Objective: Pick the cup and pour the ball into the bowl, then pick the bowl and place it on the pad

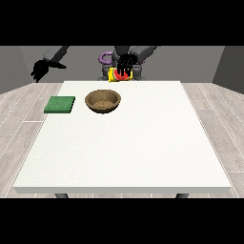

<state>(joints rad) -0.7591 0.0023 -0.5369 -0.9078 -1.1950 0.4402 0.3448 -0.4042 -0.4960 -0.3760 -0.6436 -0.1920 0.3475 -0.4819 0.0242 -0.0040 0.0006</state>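
White table on grey plank floor holds a wooden bowl and, left, a green pad. Far back, the hand at the view's right grips a yellow-red cup. I cannot tell the fingers of the hand at the view's left.

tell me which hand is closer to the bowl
The robot's left hand, shown at the view's right. It holds the cup raised just behind the bowl. The hand at the view's left hangs far off, beyond the table's corner, past the green pad.

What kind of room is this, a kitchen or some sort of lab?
Probably a bare test room: a white table on wood-plank flooring, plain grey walls, and only a bowl, cup and green pad.
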